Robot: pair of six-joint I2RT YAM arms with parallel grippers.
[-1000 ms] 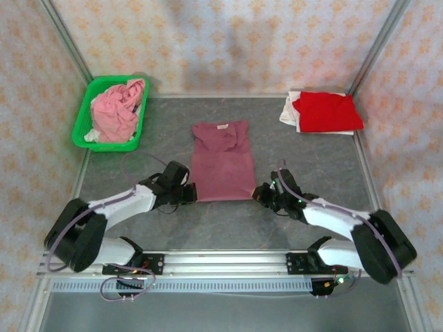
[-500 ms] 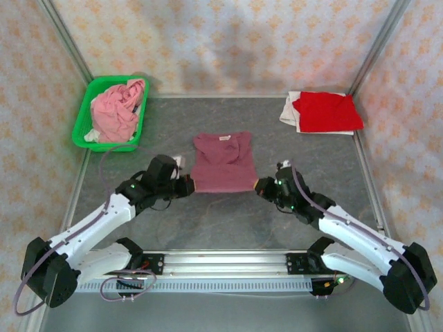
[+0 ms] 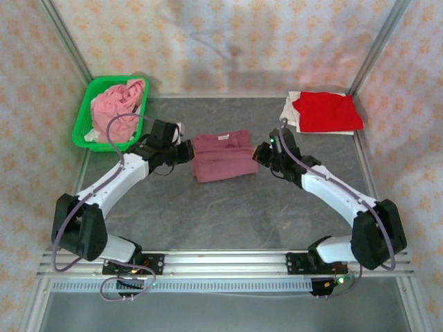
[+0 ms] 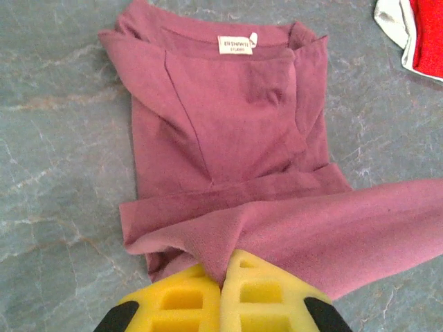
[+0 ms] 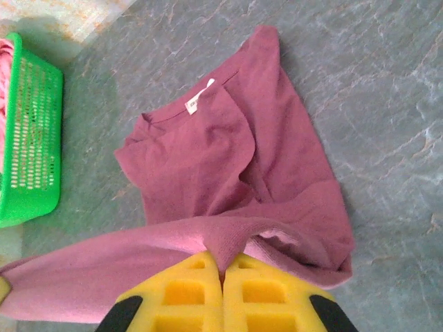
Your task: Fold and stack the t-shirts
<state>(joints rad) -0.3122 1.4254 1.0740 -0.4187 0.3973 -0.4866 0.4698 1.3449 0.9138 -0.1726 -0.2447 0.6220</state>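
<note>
Maroon t-shirt: centre of table, collar label facing up, sleeves tucked in. Lower hem raised off the surface and stretched in a band above the body, between both arms.
Left gripper: clenched on the hem's left corner, cloth pinched between the jaws.
Right gripper: clenched likewise on the hem's right corner.
Red t-shirt: folded, far right corner, lying on top of white t-shirt.
Pink t-shirt: crumpled inside green basket, far left corner.
</note>
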